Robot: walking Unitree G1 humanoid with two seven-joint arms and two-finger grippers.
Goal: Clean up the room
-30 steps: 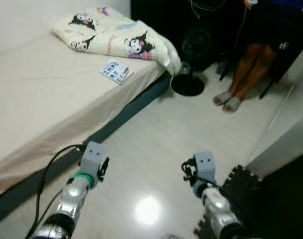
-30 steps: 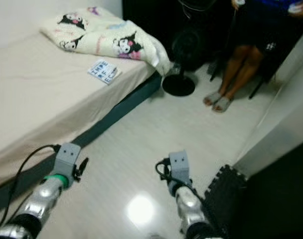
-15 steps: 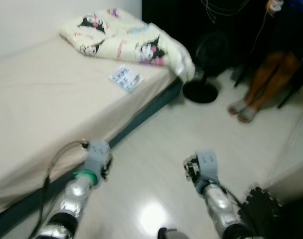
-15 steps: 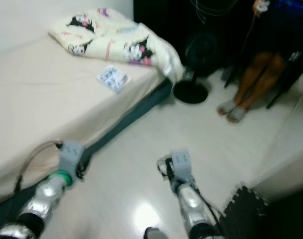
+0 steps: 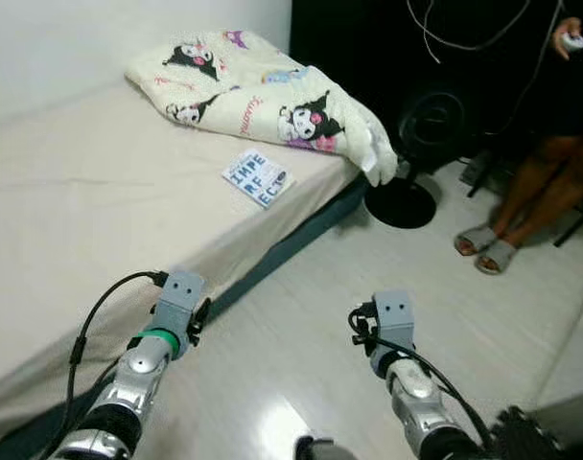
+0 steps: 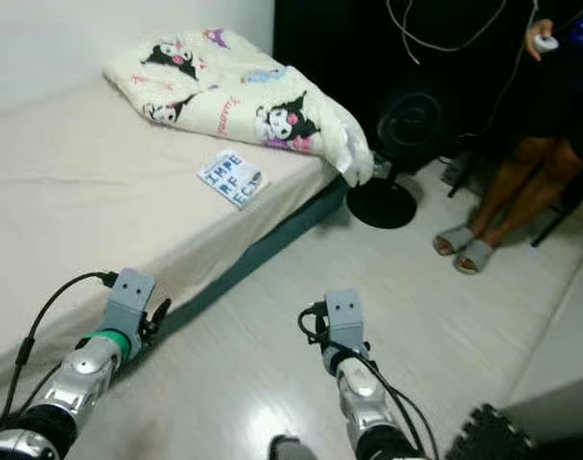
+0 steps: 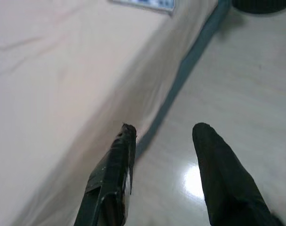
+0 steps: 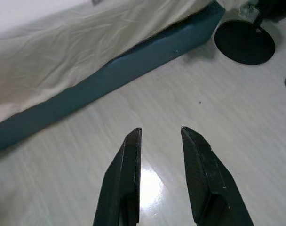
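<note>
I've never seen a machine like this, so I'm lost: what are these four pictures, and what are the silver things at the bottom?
They are a walking robot's two arms. Two pictures come from cameras in its head, looking down; two come from cameras on its wrists. The left tool and right tool each have two black fingers, open and holding nothing. On the bed lie a cartoon-print blanket and a small book. A fan stands on the floor, and a person's legs show nearby.
</note>
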